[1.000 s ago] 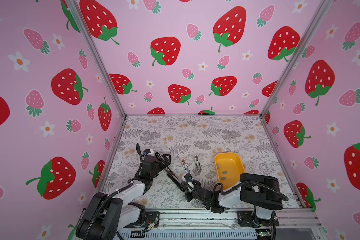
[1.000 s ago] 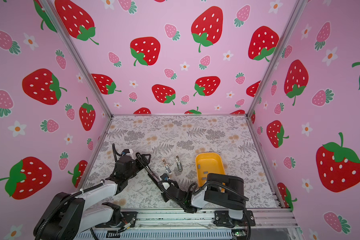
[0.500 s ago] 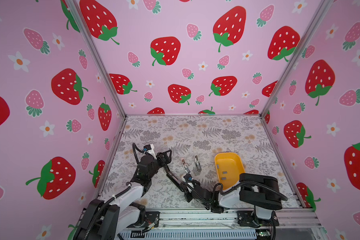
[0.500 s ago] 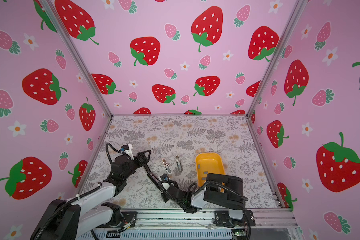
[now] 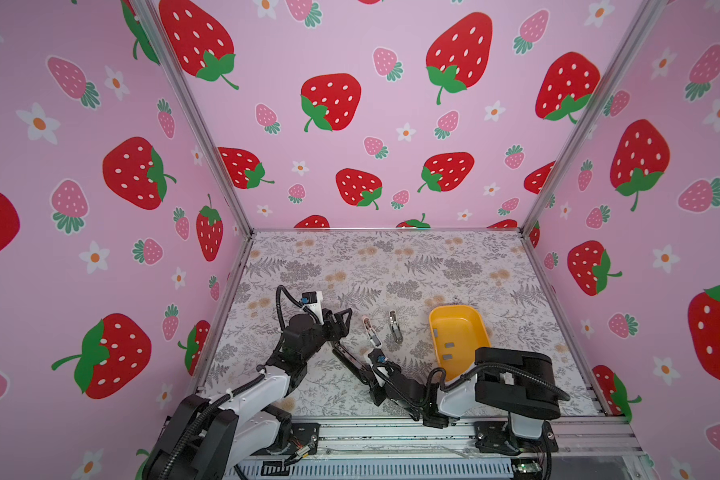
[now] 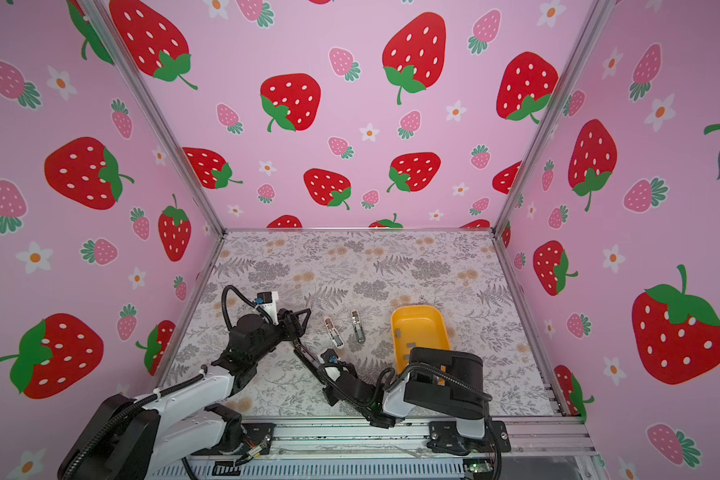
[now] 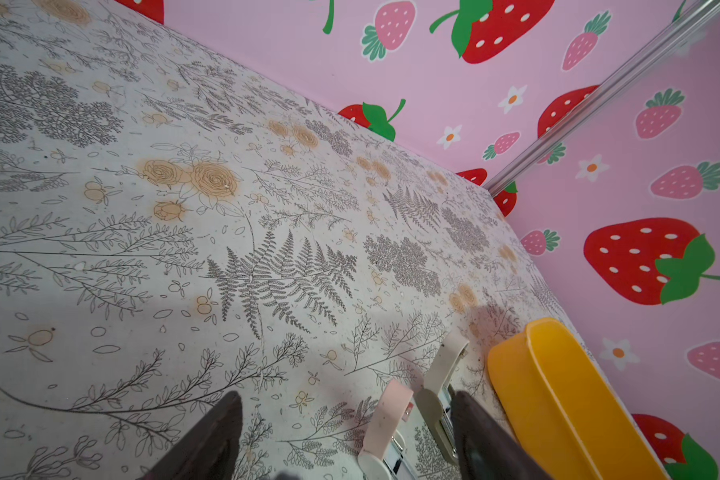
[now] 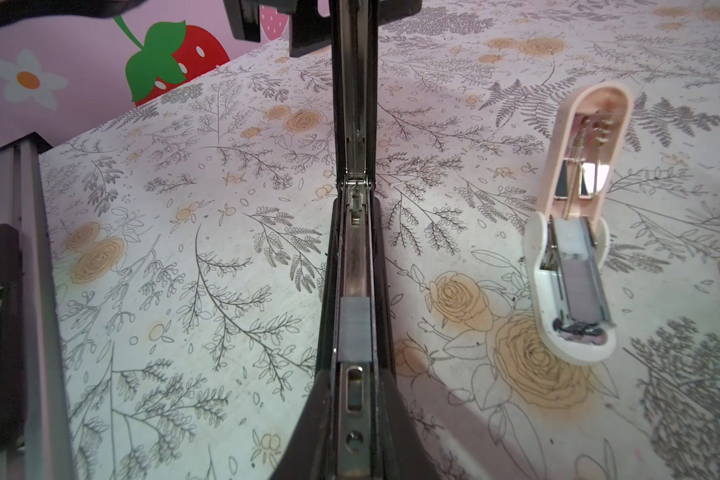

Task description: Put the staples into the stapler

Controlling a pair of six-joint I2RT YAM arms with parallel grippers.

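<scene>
Staples: a small flat grey metal strip [image 8: 352, 328] is seated in the opened black metal stapler [image 5: 350, 360], lower centre in both top views
Right gripper [image 8: 352, 419]: pressed together on the stapler's base
Left gripper [image 5: 343, 322]: jaws spread at the raised lid's tip; contact cannot be told
Progress: loading judged done; lid left to be closed
Spare strips: seen in the yellow plastic tray [image 5: 458, 328], right of centre
Surface: floral-printed tabletop [image 5: 391, 266]
Room: pink strawberry-patterned walls [image 5: 350, 174]
</scene>
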